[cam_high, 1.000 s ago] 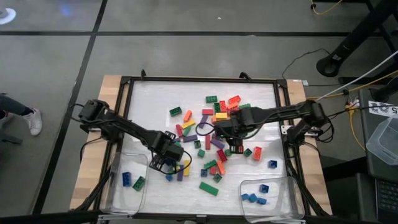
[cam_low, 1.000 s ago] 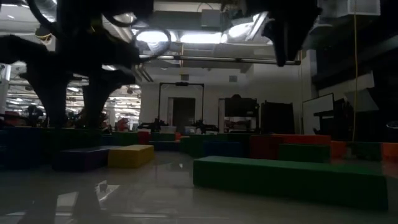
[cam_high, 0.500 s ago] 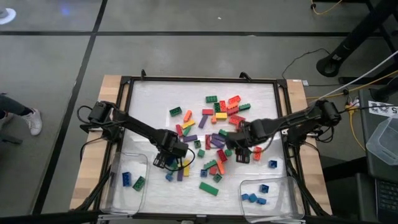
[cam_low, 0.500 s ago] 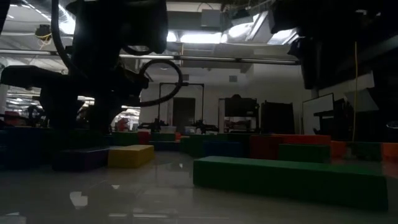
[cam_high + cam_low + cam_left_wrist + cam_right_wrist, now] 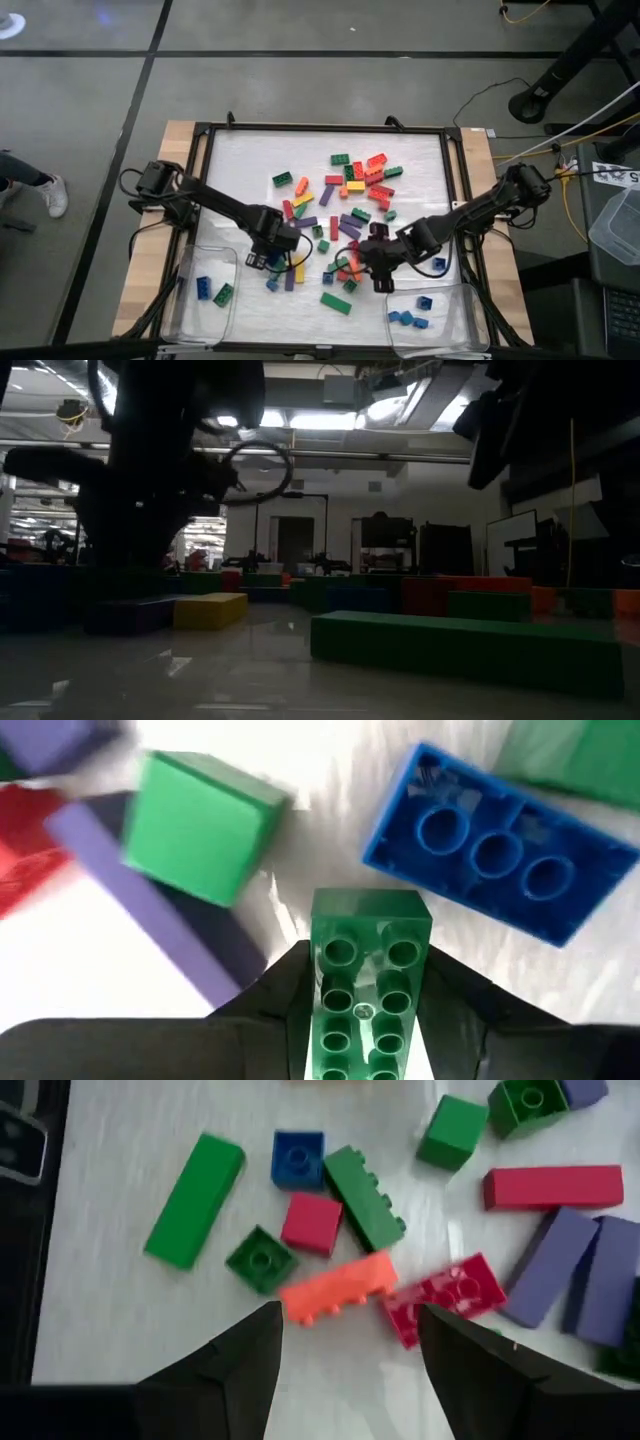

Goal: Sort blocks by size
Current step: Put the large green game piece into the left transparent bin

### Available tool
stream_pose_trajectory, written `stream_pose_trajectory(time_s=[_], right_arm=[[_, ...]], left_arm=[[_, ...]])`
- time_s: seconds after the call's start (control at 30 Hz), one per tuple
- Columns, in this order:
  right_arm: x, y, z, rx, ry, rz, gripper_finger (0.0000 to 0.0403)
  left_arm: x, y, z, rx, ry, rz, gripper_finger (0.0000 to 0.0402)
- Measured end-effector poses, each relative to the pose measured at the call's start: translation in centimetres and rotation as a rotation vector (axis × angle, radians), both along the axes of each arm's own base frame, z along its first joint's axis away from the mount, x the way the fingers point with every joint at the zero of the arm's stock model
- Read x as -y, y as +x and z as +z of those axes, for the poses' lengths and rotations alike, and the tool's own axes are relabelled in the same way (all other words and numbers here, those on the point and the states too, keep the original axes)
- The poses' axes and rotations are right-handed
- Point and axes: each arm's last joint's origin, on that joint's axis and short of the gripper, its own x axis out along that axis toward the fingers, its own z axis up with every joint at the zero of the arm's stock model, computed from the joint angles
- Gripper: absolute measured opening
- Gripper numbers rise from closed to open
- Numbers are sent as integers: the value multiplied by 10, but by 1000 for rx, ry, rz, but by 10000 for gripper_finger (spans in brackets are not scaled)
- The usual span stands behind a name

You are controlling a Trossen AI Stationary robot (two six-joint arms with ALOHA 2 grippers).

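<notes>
Many coloured blocks (image 5: 345, 215) lie scattered on the white table top. My left gripper (image 5: 268, 262) points straight down at the pile's near left edge and is shut on a long green block (image 5: 365, 980). That block lies with its studded top up, beside a blue block (image 5: 500, 845) and a purple one (image 5: 150, 920). My right gripper (image 5: 378, 275) hangs open, slanting down over the pile's near part. An orange block (image 5: 335, 1290) and a red block (image 5: 445, 1295) lie just beyond its fingertips (image 5: 350, 1320), and it touches nothing. My left gripper pinches the green block's two long sides (image 5: 322, 970) between its two fingers, from above, with the fingers lying across the block. The block stays level with its studded top up. I cannot tell whether it rests on the table or is lifted.
A clear tray (image 5: 190, 300) at the near left holds a blue and a green block. A second clear tray (image 5: 455, 300) at the near right holds several blue blocks. A long green block (image 5: 336, 303) lies between them. A black frame (image 5: 325, 127) borders the table top.
My right gripper has swung from the middle of the pile toward the table's near edge, sinking and tipping further down, and has stayed open. In the low view the gap between my left gripper's fingers has closed.
</notes>
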Motion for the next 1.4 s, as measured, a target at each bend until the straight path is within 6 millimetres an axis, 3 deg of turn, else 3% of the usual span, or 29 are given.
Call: stream_pose_trajectory(time_s=[0.23, 0.53, 0.73, 0.9, 1.1, 1.4], right_arm=[[0, 6, -14, -8, 17, -172, 231], [2, 4, -15, -8, -62, -174, 231], [16, -1, -20, -115, -144, -150, 231], [34, -2, -29, -186, -182, -95, 231], [52, -3, -44, -224, -149, -45, 231], [58, -1, -50, -200, -147, 8, 231]], left_arm=[[-7, -13, 38, 53, -16, 105, 122], [-6, -34, 106, 220, -146, 247, 133], [5, -65, 134, 244, -288, 431, 133], [30, -89, 136, 199, -335, 500, 141], [63, -113, 118, 97, -329, 635, 145], [79, -137, 93, 3, -259, 881, 164]])
